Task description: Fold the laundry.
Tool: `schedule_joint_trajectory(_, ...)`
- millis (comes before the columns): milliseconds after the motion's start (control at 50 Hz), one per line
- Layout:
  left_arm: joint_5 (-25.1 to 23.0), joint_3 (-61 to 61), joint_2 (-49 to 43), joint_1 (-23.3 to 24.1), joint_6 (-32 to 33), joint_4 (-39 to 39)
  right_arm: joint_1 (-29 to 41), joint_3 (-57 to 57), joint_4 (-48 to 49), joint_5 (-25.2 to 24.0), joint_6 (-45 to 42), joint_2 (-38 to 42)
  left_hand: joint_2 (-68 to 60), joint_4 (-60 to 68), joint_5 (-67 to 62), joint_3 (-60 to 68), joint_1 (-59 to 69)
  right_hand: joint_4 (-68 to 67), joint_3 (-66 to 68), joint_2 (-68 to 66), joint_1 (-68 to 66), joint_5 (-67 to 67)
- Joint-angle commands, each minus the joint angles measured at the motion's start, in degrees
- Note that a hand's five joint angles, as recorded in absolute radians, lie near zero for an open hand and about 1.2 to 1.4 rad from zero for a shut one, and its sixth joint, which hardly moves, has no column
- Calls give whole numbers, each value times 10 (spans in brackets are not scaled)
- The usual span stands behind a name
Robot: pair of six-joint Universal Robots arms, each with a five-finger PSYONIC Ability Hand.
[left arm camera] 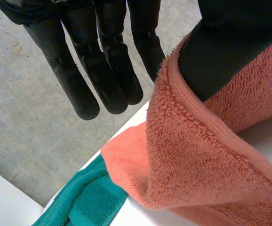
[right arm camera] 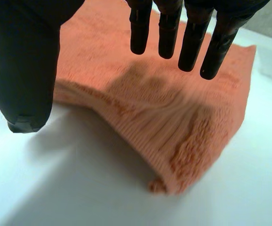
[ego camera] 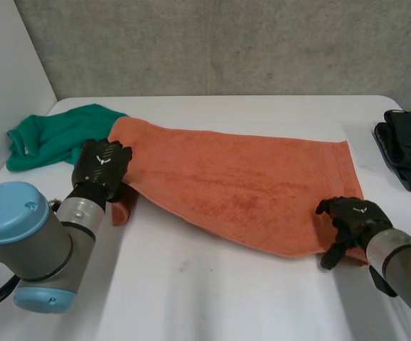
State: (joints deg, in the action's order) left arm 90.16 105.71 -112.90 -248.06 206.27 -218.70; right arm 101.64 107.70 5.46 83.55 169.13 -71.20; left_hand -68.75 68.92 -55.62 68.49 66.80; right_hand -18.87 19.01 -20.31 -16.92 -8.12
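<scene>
Orange towel (ego camera: 241, 188) ×1 | green cloth (ego camera: 52, 135) ×1 | left hand (ego camera: 100, 165) spread (towel over thumb) | right hand (ego camera: 353, 217) spread

I count one orange towel (ego camera: 248, 177), one green cloth (ego camera: 49, 138), one black bundle (ego camera: 408, 145), its layers too dark for me to count apart, one white table (ego camera: 212, 298), two arms, left arm (ego camera: 31, 241) and right arm (ego camera: 404, 259), two black hands, left hand (ego camera: 102, 163) and right hand (ego camera: 355, 217)
</scene>
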Motion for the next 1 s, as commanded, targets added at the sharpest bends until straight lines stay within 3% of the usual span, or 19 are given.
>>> schedule_joint_trajectory(20, 0, -4, -1, -6, 0, 0, -46, 43, 35, -26, -63, -7, -113, 111, -144, 115, 132, -33, 32, -19, -52, -41)
schedule_joint_trajectory(80, 0, -4, -2, -7, 0, 0, -58, 48, 52, -26, -89, -6, -113, 111, -144, 115, 132, -94, 92, -79, -113, -101)
schedule_joint_trajectory(120, 0, -3, -2, -7, 0, 0, -68, 49, 68, -23, -109, -3, -113, 111, -144, 115, 132, -221, 220, -207, -241, -229)
schedule_joint_trajectory(160, 0, -2, -3, -7, 1, 1, -73, 49, 79, -20, -119, -1, -113, 111, -144, 115, 132, -387, 386, -373, -407, -395)
schedule_joint_trajectory(180, 0, -2, -3, -7, 0, 1, -79, 49, 91, -19, -128, -2, -113, 111, -144, 115, 132, -578, 577, -564, -597, -586)
schedule_joint_trajectory(200, 1, -2, -4, -8, 1, 1, -83, 49, 97, -19, -131, -2, -113, 111, -144, 115, 132, -611, 610, -597, -630, -618)
schedule_joint_trajectory(300, 1, 4, -9, -8, 1, 13, -99, 51, 117, -22, -163, -8, -113, 111, -144, 115, 132, -611, 610, -597, -631, -619)
schedule_joint_trajectory(380, 1, 5, -16, -11, 0, 46, -101, 54, 112, -27, -194, -19, 62, -63, 30, -59, -42, -611, 610, -597, -631, -619)
schedule_joint_trajectory(400, 1, 5, -20, -14, 0, 63, -101, 55, 112, -27, -197, -20, 179, -181, 147, -176, -159, -611, 610, -597, -631, -619)
schedule_joint_trajectory(460, 2, 4, -28, -20, -1, 100, -101, 59, 112, -26, -202, -23, 287, -289, 256, -285, -268, -611, 610, -597, -631, -619)
schedule_joint_trajectory(640, 3, 3, -38, -47, -20, 128, -103, 53, 111, -26, -204, -32, 363, -365, 332, -361, -344, -611, 610, -597, -631, -619)
schedule_joint_trajectory(820, 1, -22, -38, -52, -155, 136, -115, 53, 110, -24, -202, -62, 362, -363, 330, -359, -342, -611, 610, -597, -631, -619)
schedule_joint_trajectory(1000, 4, -17, 10, -45, -192, 180, -115, 17, 76, -25, -200, -116, 431, -432, 399, -428, -411, -611, 610, -597, -631, -619)
